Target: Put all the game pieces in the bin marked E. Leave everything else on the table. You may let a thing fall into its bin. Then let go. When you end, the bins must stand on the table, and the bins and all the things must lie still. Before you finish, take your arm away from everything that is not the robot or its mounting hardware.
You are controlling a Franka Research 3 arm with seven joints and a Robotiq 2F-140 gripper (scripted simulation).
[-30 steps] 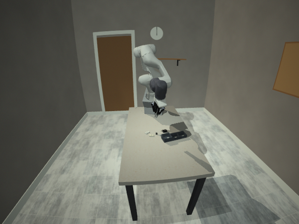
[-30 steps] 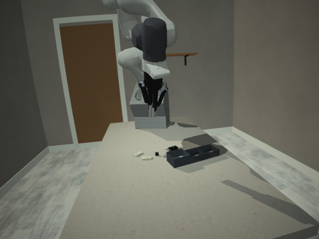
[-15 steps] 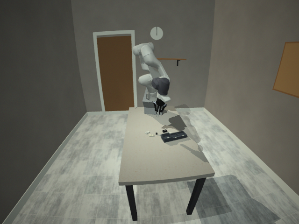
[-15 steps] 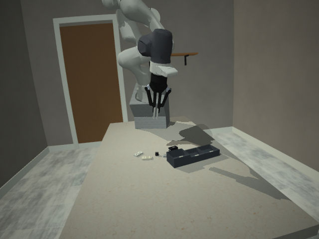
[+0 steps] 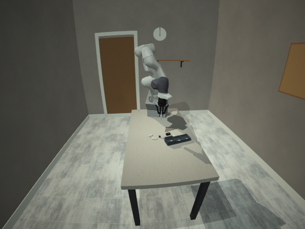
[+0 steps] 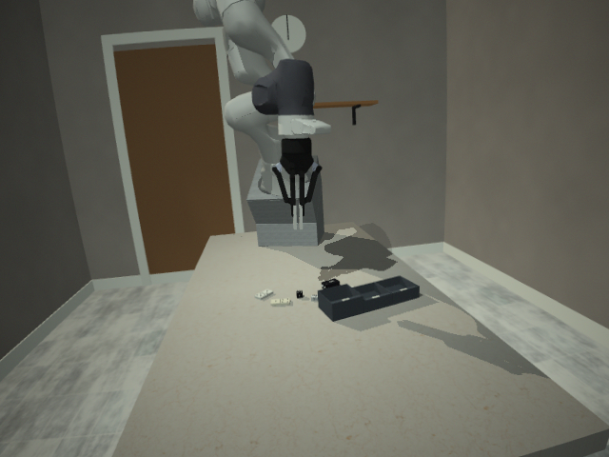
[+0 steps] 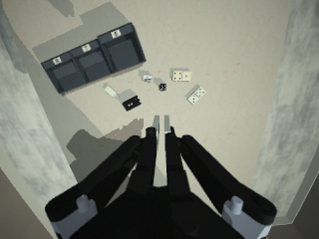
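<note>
You have a pale, speckled table in front of you, standing on a mottled grey floor. Behind it, your grey wall carries a brown door, a round clock and a wooden shelf; an orange-brown board hangs on the right of your top view

Your dark row of three bins stands on the table, one end bin taller than the others. You can see into all three from the wrist, down to their dark floors; the letters on their pale labels are too small for you to read

Your likely game pieces lie outside the bins: a cream domino, a white domino and a black die. Nearer the bins you have a small pale item, a black object and a slim white piece

Your gripper points down above the table, well apart from these things, its fingers nearly together and holding nothing
</note>
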